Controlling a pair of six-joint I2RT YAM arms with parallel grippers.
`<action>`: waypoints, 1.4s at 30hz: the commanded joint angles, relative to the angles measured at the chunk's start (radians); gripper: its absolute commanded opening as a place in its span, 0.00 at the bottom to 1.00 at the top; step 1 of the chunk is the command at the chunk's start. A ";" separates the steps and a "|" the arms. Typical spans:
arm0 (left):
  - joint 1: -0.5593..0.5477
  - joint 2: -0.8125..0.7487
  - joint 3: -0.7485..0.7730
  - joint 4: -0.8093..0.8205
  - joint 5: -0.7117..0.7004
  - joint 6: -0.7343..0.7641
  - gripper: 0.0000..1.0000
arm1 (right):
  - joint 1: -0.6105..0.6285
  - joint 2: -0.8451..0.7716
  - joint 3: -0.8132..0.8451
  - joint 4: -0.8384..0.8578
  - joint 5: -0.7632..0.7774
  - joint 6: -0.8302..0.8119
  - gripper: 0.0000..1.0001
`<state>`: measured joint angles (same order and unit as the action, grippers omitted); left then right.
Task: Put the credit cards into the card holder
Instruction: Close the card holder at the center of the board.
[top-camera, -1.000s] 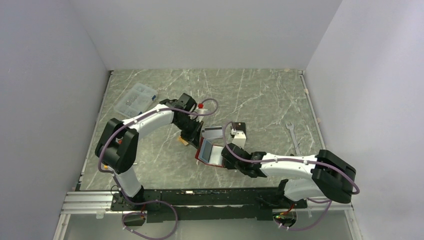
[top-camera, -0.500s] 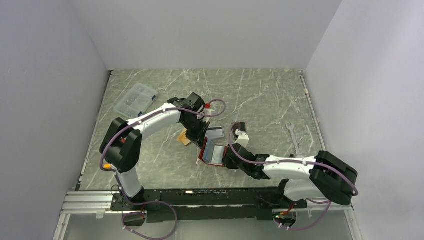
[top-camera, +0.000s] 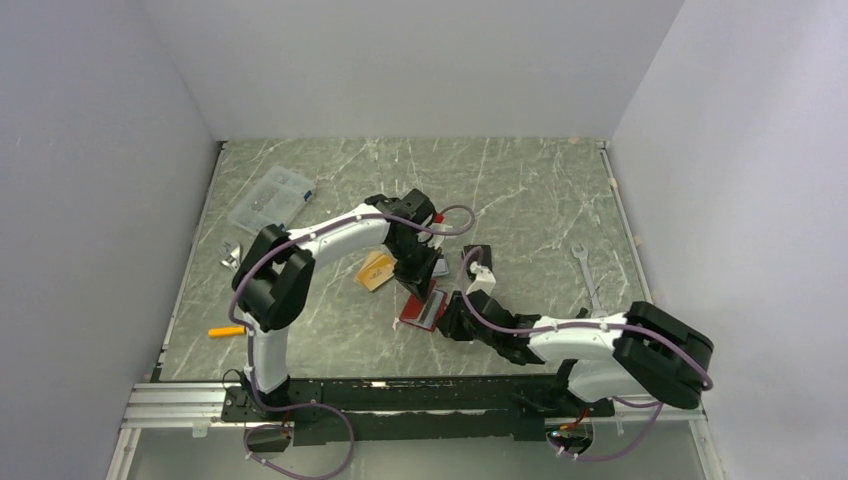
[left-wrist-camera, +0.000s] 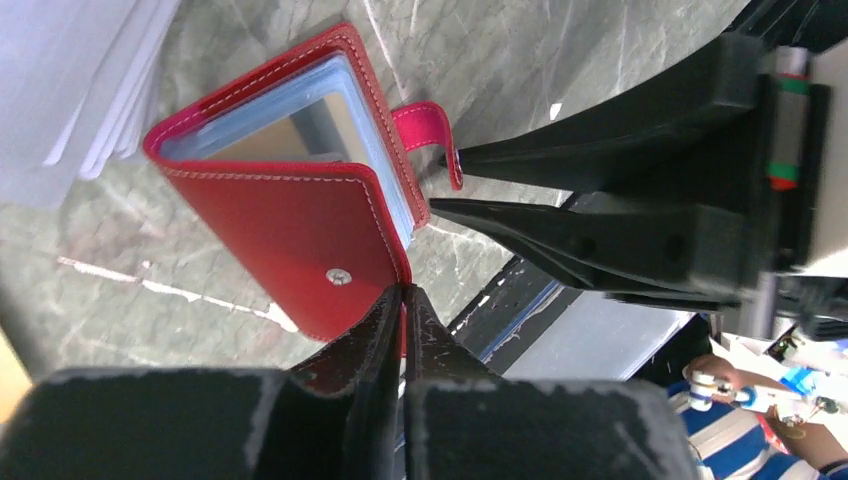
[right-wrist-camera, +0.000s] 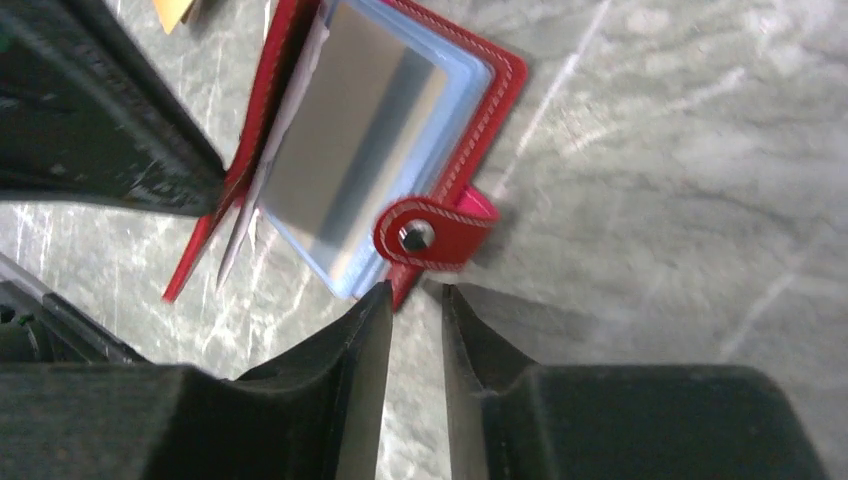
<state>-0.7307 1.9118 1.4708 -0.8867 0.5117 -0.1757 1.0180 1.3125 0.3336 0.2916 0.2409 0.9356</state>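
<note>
My left gripper (left-wrist-camera: 403, 300) pinches the red card holder (left-wrist-camera: 290, 200) cover, half-folded on the table; my right gripper (right-wrist-camera: 412, 300) is empty, its fingers apart beside the snap tab (right-wrist-camera: 432, 232). Closing comes next, I judge: press the tab down.

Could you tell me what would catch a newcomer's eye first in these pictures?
The red card holder at the table's centre, half folded, with both grippers meeting at it. The left gripper has its fingers pinched on the front cover's edge; the right gripper sits by the snap tab. A silver card shows in a clear pocket.
</note>
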 joint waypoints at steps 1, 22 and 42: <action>-0.005 0.046 0.038 -0.009 0.039 -0.015 0.14 | 0.000 -0.139 -0.078 -0.117 -0.009 0.013 0.32; 0.119 -0.073 -0.239 0.353 0.439 -0.014 0.48 | -0.016 -0.541 -0.009 -0.514 0.098 0.047 0.49; 0.035 0.002 -0.310 0.389 0.062 0.128 0.00 | -0.250 -0.384 0.191 -0.528 -0.092 -0.064 0.40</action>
<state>-0.6693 1.8824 1.1488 -0.5255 0.6666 -0.0704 0.7891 0.8757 0.4454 -0.2649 0.2031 0.9264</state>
